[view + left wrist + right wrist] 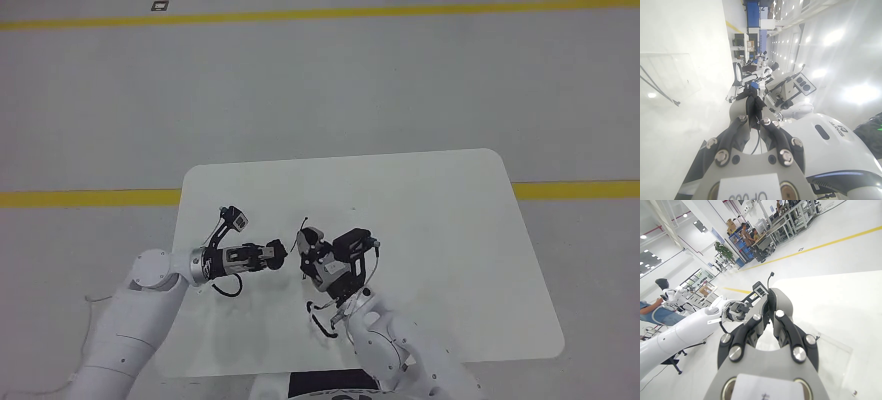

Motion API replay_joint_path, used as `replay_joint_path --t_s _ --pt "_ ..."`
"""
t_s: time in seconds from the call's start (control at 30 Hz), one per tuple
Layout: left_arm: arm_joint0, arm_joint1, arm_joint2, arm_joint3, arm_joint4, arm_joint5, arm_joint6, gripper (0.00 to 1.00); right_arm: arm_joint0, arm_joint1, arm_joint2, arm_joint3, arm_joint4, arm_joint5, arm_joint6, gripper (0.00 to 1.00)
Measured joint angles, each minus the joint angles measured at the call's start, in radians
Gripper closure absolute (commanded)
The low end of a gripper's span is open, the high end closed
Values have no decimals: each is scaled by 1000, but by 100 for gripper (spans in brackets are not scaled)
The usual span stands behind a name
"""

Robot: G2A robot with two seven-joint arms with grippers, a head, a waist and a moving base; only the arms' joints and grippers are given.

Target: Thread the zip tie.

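The right claw, grey metal fingers on black linkages with round steel pins, is pressed together on the zip tie, a thin black plastic strip that rises straight past the fingertips and ends in a small square head. From above, this claw hangs over the near-middle of the white, round-cornered desk, and the zip tie shows as a fine dark line sticking out of it. The left claw is of the same build and is also pressed together, its tips wrapped in crumpled black material. A thin black strand runs down between its fingers, and whether it is pinched cannot be told. In the top view the left claw points at the right one, tip near tip but just apart. A clear, flat, glossy sheet lies on the smooth desk beside the arms. On it rests a second thin black strip, folded into a narrow V that meets at a small head.
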Motion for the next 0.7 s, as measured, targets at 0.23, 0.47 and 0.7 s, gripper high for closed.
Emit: replay_joint_path --t_s 0.23,0.47,0.7 --pt "0 0 0 0 0 0 0 100 4 -3 -14 4 -53 26 11 100" --pt "0 0 0 0 0 0 0 100 7 -7 -24 8 -67 31 18 100" --pt "0 0 0 0 0 0 0 100 9 -10 -25 12 -72 30 24 100"
